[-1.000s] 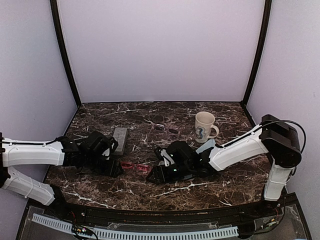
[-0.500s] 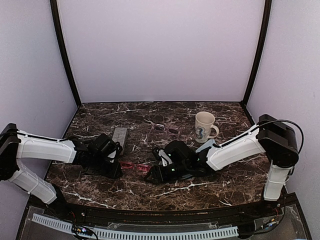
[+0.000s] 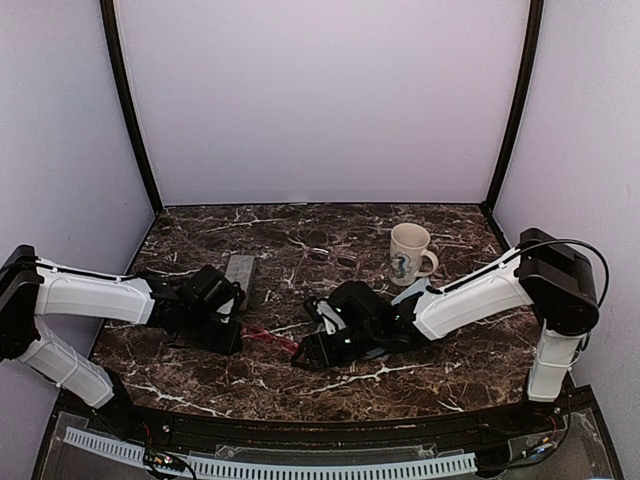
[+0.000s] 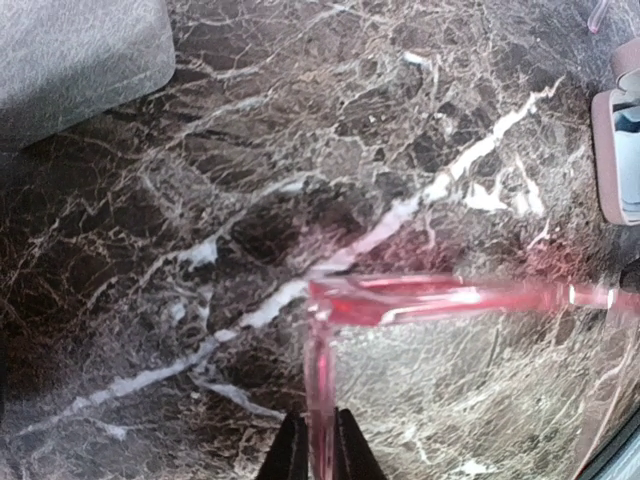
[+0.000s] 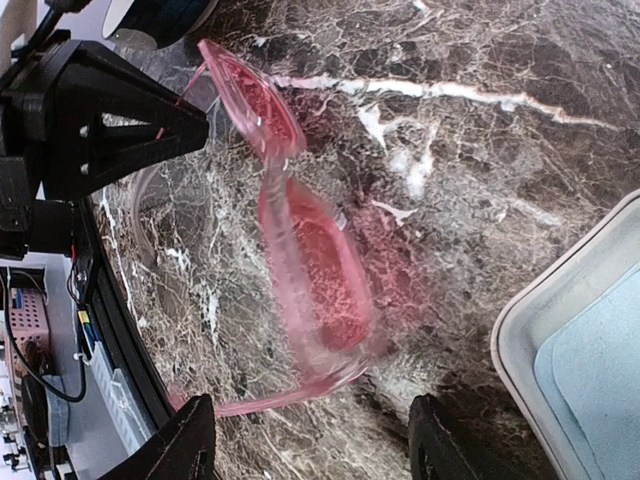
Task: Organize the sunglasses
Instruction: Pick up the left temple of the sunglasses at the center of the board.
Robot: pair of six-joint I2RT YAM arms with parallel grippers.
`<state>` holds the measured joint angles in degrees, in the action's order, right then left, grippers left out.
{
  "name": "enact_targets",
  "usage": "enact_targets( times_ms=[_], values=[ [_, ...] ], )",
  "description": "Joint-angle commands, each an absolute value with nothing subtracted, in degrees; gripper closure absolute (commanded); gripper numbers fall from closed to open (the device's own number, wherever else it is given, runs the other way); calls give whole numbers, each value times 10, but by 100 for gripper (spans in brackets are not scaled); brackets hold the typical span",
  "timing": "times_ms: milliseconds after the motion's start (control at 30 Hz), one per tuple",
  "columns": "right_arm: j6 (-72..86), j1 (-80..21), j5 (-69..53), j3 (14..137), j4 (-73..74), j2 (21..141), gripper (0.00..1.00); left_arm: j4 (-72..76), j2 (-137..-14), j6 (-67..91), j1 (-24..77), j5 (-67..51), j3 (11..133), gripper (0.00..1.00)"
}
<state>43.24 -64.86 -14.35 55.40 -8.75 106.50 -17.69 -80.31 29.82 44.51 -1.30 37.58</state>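
Note:
The red-pink sunglasses [image 3: 270,338] lie near the front of the marble table, between my two grippers. My left gripper [image 4: 320,458] is shut on one thin temple arm of the sunglasses [image 4: 440,297], and the frame stretches off to the right. My right gripper [image 5: 312,425] stands open, its fingers [image 5: 190,445] either side of the other end of the sunglasses [image 5: 310,270], apart from it. The thin dark sunglasses [image 3: 333,258] lie farther back, left of the mug.
A closed grey case [image 3: 240,272] lies behind my left gripper [image 3: 234,333]. An open case [image 5: 520,330] with a light blue cloth [image 5: 590,380] lies right beside my right gripper [image 3: 305,350]. A white mug [image 3: 408,253] stands at the back right.
My left gripper has moved down and closed on the temple arm of the red-pink sunglasses, which have tilted slightly. The right arm has barely moved.

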Motion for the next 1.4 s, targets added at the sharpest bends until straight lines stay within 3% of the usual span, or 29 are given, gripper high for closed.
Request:
enact_targets(
  times_ms=[0,267,533,767,1367],
  values=[
    [393,-651,-141,561,-72,1031,33,-212,-799,294,444,-15,404,93],
    [259,-665,-135,561,-9,955,31,-290,-809,261,444,-45,459,100],
    [71,-733,-5,590,135,889,28,-366,-866,201,444,-125,519,100],
    [-33,-789,85,597,152,871,26,-395,-905,178,444,-177,572,100],
    [-156,-883,224,712,226,969,26,-414,-928,164,463,-228,608,100]
  ],
)
